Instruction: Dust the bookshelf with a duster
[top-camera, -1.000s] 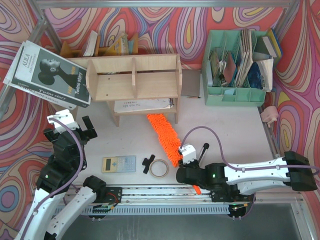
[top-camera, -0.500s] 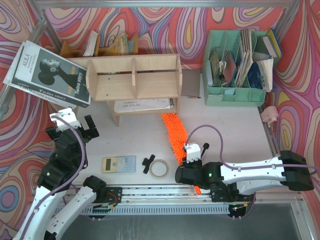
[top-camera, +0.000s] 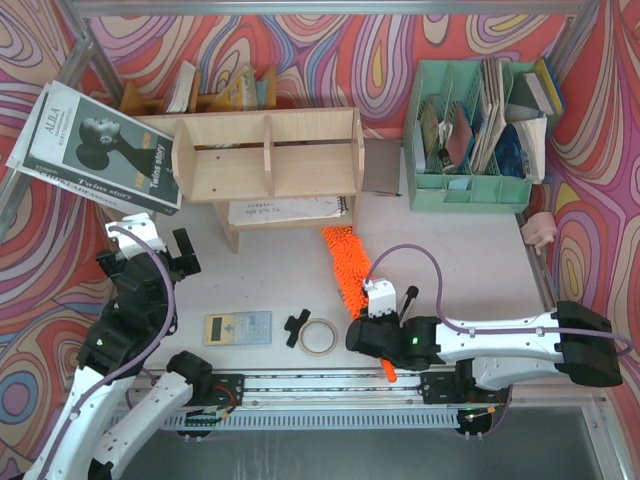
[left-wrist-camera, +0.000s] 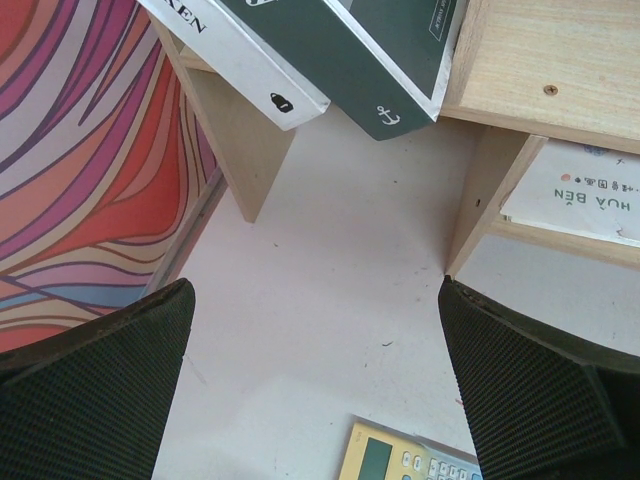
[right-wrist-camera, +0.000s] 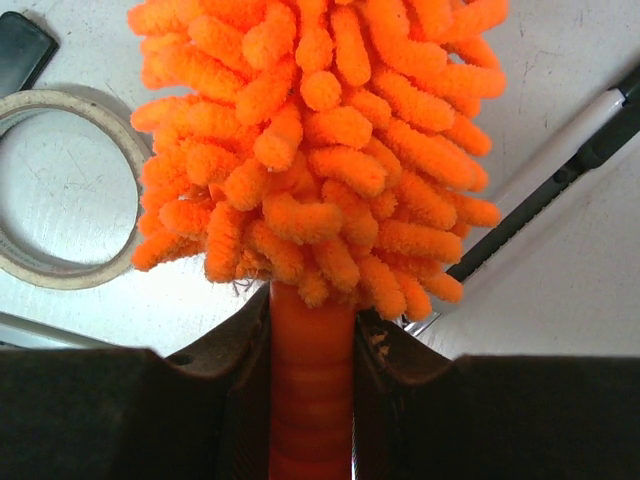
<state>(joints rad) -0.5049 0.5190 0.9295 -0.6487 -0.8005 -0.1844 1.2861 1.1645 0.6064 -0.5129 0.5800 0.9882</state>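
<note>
Top: shelf (top-camera: 265, 125) stands at the counter's (top-camera: 450, 260) far edge, left of centre, with a magazine (top-camera: 95, 145) leaning on its left end and a notebook (top-camera: 285, 210) under it. Green organizer (top-camera: 475, 192) is at the far right corner. Duster (top-camera: 345, 265) lies mid-counter, running from just beside the shelf's right leg back toward the near edge. Can't tell if the tip touches the leg. It is not on the shelf. Right gripper (top-camera: 372, 335) is clamped on the duster's handle (top-camera: 390, 372) close to the near edge, and the handle end sticks out behind it. Tape (top-camera: 319, 338), a black clip (top-camera: 297, 325) and a calculator (top-camera: 238, 327) sit left of that gripper, along the near edge. Left gripper (top-camera: 145, 258) hangs near the left edge in front of the shelf's left end, holding nothing.

Left wrist: fingers (left-wrist-camera: 90, 400) are wide apart with bare counter between them. Shelf leg and notebook are ahead on the right, the magazine overhangs at the top, and a calculator corner shows at the bottom.

Right wrist: both fingers (right-wrist-camera: 225, 410) are pressed on the orange handle, right below the fluffy head. Tape is to the left of the head. A knife (right-wrist-camera: 560, 170) lies on the right, partly under the fluff.
</note>
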